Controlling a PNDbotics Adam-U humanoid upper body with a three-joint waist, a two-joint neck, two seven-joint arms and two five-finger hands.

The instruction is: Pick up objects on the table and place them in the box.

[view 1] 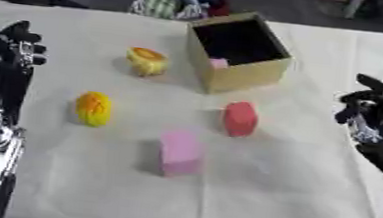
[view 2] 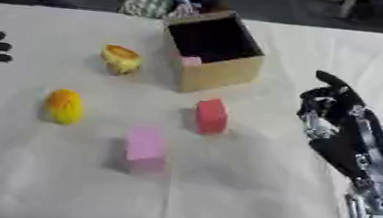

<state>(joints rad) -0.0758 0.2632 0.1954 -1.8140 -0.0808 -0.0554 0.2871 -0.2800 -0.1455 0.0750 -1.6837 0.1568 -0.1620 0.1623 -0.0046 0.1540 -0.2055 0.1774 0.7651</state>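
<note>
Table [view 1: 275,189]: covered with a white cloth; clock directions are read with 12 at the far edge.
Pink block [view 1: 179,153]: nearest item, at about 6 o'clock of centre, resting on the cloth, apart from everything else.
Left hand [view 1: 11,51]: at 9 o'clock, by the left edge, fingers up and loosely curled, holding nothing, touching no item.
Right hand [view 2: 335,112]: at 3 o'clock, fingers up and partly curled, nothing in its grasp, well apart from the items.
Yellow item [view 1: 93,108]: rounded, yellow with orange, at 8 o'clock of centre, near the left hand but clear of it.
Red block [view 1: 240,118]: upright, near centre, just at 6 o'clock of the box.
Orange-topped item [view 1: 147,61]: yellow with an orange top, at 10 o'clock of centre, beside the box at its 9 o'clock.
Box [view 1: 260,75]: tan, open top, at 12 o'clock of centre.
Pink piece [view 1: 219,63]: inside the box, against its near wall.
</note>
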